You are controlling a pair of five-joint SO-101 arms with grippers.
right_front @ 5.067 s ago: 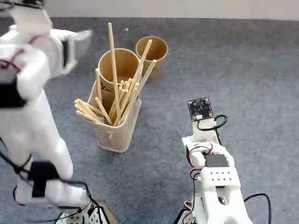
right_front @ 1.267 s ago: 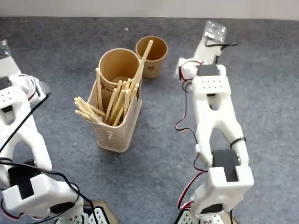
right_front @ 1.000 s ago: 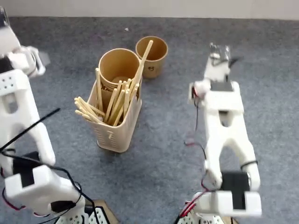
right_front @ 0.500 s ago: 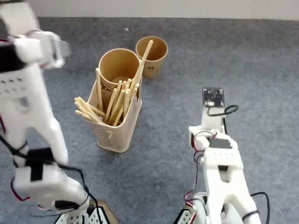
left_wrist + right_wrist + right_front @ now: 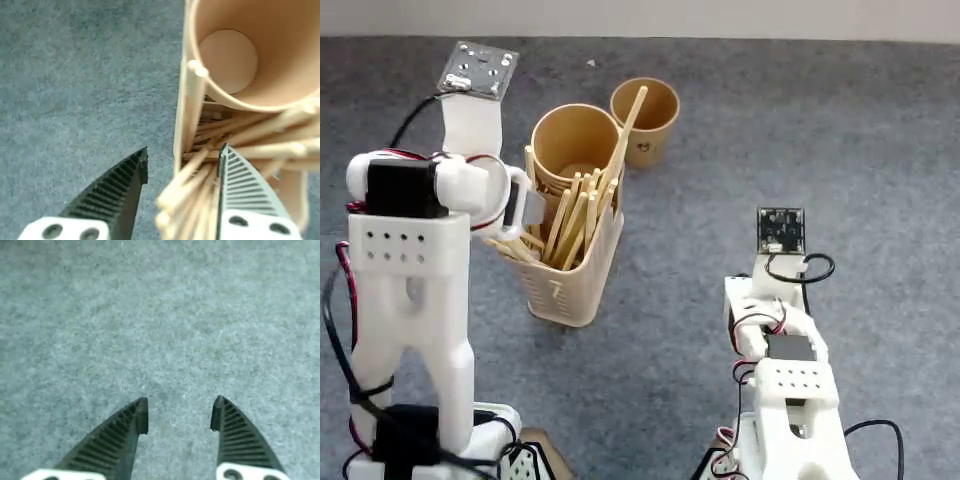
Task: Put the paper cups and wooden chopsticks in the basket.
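Observation:
A beige basket (image 5: 568, 288) stands on the grey carpet with several wooden chopsticks (image 5: 560, 225) and a large paper cup (image 5: 574, 146) in it. A smaller paper cup (image 5: 646, 120) stands on the carpet just behind the basket, and one chopstick (image 5: 628, 118) leans across its rim. My left gripper (image 5: 521, 210) is at the basket's left side. In the left wrist view the left gripper (image 5: 182, 160) is open, straddling the basket wall (image 5: 180, 100) and chopstick ends (image 5: 192, 192), below the large cup (image 5: 250, 55). My right gripper (image 5: 179, 415) is open over bare carpet.
The right arm (image 5: 782, 350) is folded back at the front right, away from the basket. Open carpet lies between the basket and that arm, and to the right of the small cup.
The left arm swung in from the far left to the basket's left side. The right arm drew back from beside the small cup to the front right.

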